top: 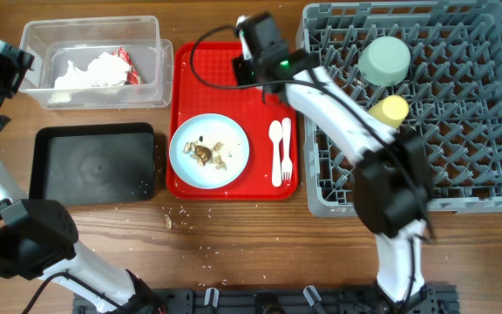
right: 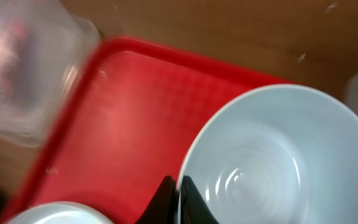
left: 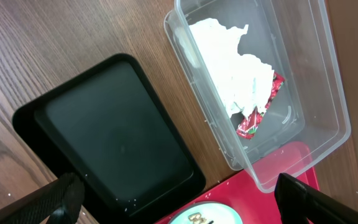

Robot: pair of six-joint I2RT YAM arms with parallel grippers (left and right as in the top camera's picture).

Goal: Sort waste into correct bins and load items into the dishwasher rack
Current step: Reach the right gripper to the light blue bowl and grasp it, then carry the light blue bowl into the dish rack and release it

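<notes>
Light blue bowl (right: 272, 162) is at the far right of the red tray (right: 129, 112), rim clamped in the right end effector (right: 179, 196). Raise it level above the tray lip, then carry right to the dishwasher rack (top: 478, 148). Left end effector (left: 179, 202): jaws apart.

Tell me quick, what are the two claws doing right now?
The left gripper is open, holding nothing.
The right gripper is shut on the rim of the light blue bowl.
</notes>
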